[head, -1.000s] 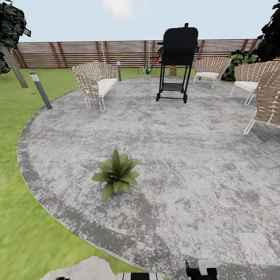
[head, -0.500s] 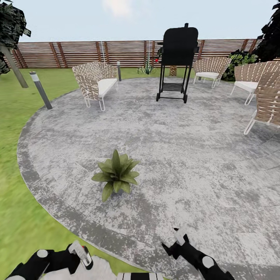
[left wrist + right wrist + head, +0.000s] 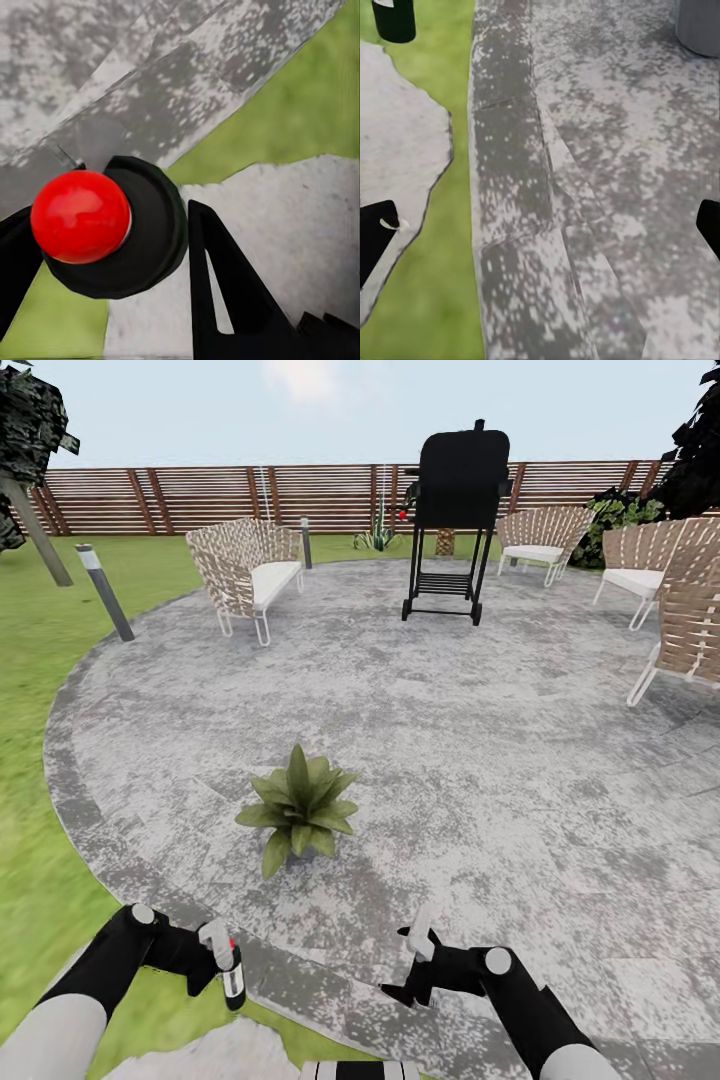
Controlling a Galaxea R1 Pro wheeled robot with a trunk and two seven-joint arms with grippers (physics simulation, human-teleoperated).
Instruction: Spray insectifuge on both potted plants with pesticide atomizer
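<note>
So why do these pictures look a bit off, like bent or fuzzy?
Head view: wide-angle lens, so the bollard lamp leans and the grass smears at the edge. Left wrist view: the atomizer looms large, softly rendered. Right wrist view: paving looks mottled; lighting flat, hardly any shadows.

Head camera looks forward and down across the patio (image 3: pixel 420 740) toward the fence (image 3: pixel 200 498), while both wrist cameras face steeply down, close above ground, sharing the patio's dark border (image 3: pixel 510 195) and adjoining stepping stone (image 3: pixel 300 217).

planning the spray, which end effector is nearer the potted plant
Left. The left end effector, gripping the atomizer, sits just below-left of the potted plant; the right end effector is farther, below-right.
</note>
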